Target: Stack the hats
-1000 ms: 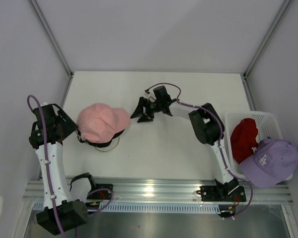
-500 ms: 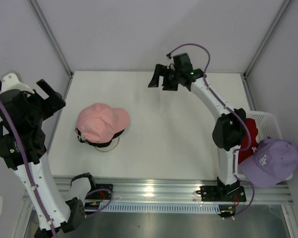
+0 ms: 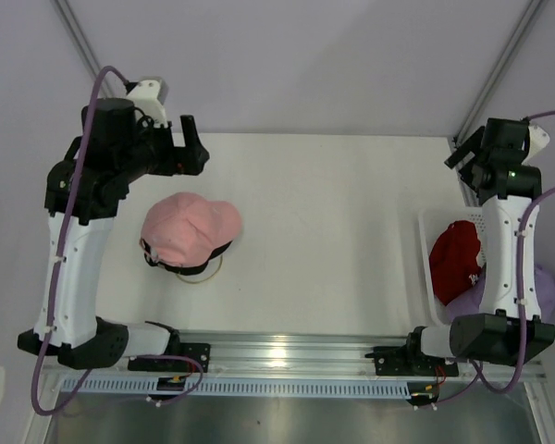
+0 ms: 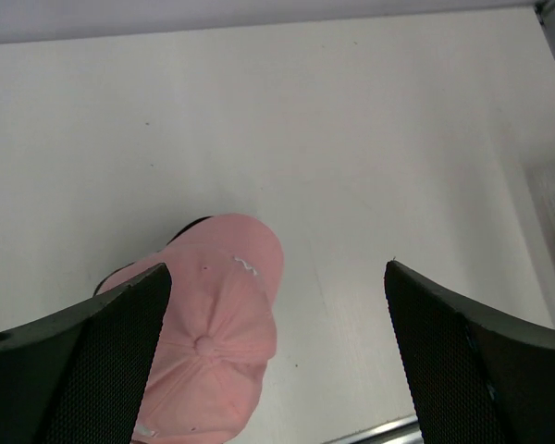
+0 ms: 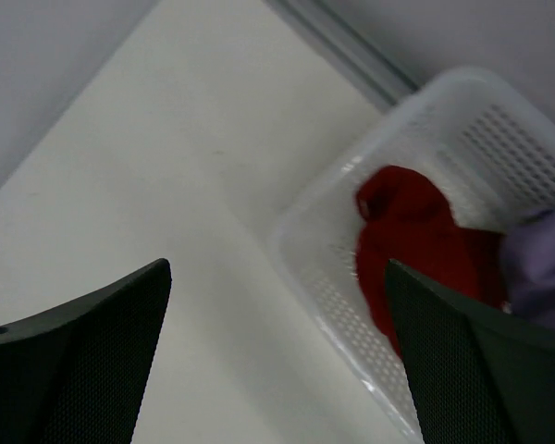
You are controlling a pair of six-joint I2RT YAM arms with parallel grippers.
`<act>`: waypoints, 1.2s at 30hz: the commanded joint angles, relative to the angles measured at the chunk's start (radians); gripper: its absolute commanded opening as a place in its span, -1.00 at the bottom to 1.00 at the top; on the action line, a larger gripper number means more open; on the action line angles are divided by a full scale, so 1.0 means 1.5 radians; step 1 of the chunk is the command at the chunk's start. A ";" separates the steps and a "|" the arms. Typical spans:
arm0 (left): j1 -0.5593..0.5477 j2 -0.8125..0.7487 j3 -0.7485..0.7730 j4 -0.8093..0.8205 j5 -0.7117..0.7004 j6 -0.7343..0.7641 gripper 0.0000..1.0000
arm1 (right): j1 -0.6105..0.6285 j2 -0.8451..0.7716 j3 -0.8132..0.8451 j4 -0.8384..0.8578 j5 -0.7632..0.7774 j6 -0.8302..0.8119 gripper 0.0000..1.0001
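Note:
A pink hat (image 3: 190, 229) sits on top of a dark hat (image 3: 187, 268) at the table's left; in the left wrist view the pink hat (image 4: 213, 342) lies below and left of centre. My left gripper (image 3: 187, 153) is raised high above and behind it, open and empty (image 4: 276, 277). A red hat (image 3: 455, 259) lies in the white mesh basket (image 3: 425, 242) at the right, with a lavender hat (image 3: 544, 294) mostly hidden behind my right arm. My right gripper (image 3: 464, 153) is raised near the back right corner, open and empty (image 5: 277, 268). The red hat (image 5: 412, 245) and the lavender hat (image 5: 541, 268) also show in the right wrist view.
A thin gold wire stand (image 3: 211, 271) peeks out under the stacked hats. The basket's rim (image 5: 324, 199) stands at the table's right edge. Grey walls and metal frame posts (image 3: 495, 79) enclose the table. A metal rail (image 3: 287, 351) runs along the near edge.
Both arms have swung up and away from the pink hat: the left gripper to above the back left, the right gripper from the table's middle to the back right corner. The hats have not moved.

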 commanded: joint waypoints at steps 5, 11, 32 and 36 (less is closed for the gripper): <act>-0.046 -0.040 -0.056 0.048 0.032 0.019 0.99 | -0.033 -0.056 -0.142 -0.098 0.162 0.024 0.99; -0.046 -0.076 -0.124 0.054 0.020 0.018 0.99 | -0.046 -0.072 -0.285 -0.029 0.145 0.020 0.87; -0.046 -0.082 -0.149 0.053 -0.067 0.034 0.99 | -0.059 -0.004 -0.367 0.086 0.139 -0.046 -0.07; -0.045 -0.093 -0.142 0.056 -0.070 0.038 0.99 | -0.062 0.029 -0.366 0.096 0.130 -0.053 0.08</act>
